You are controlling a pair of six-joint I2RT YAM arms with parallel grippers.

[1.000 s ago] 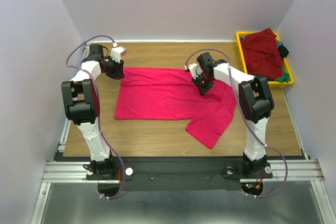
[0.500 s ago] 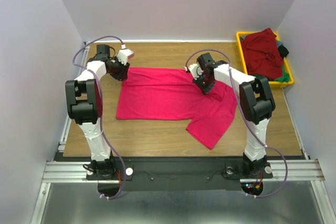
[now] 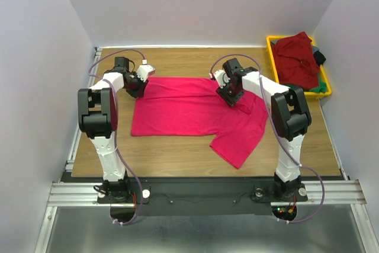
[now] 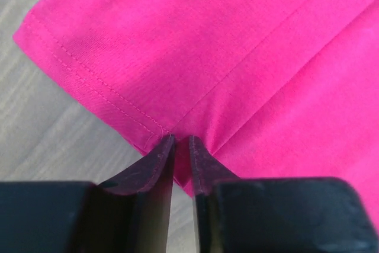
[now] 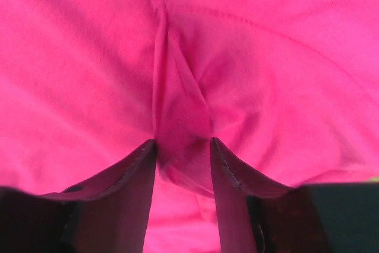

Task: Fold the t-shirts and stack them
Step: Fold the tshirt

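A wooden table [image 3: 177, 152] stands between pale walls [image 3: 201, 4], with a yellow bin [image 3: 270, 40] holding a maroon shirt [image 3: 296, 60] at its far right corner. The crimson shirt [image 3: 183, 111] lies spread across the middle. The left gripper [image 4: 182, 140] is slightly open at its left hem near the far corner. The right gripper [image 5: 182, 146] opens around a bunched fold in its far right part.

Green shirt [image 3: 321, 87] mostly under maroon shirt [image 3: 296, 57]

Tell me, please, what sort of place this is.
Probably a robotics lab test cell: plain white walls box in a wooden table, the left arm and right arm mount on a metal rail, and a yellow bin holds shirts.
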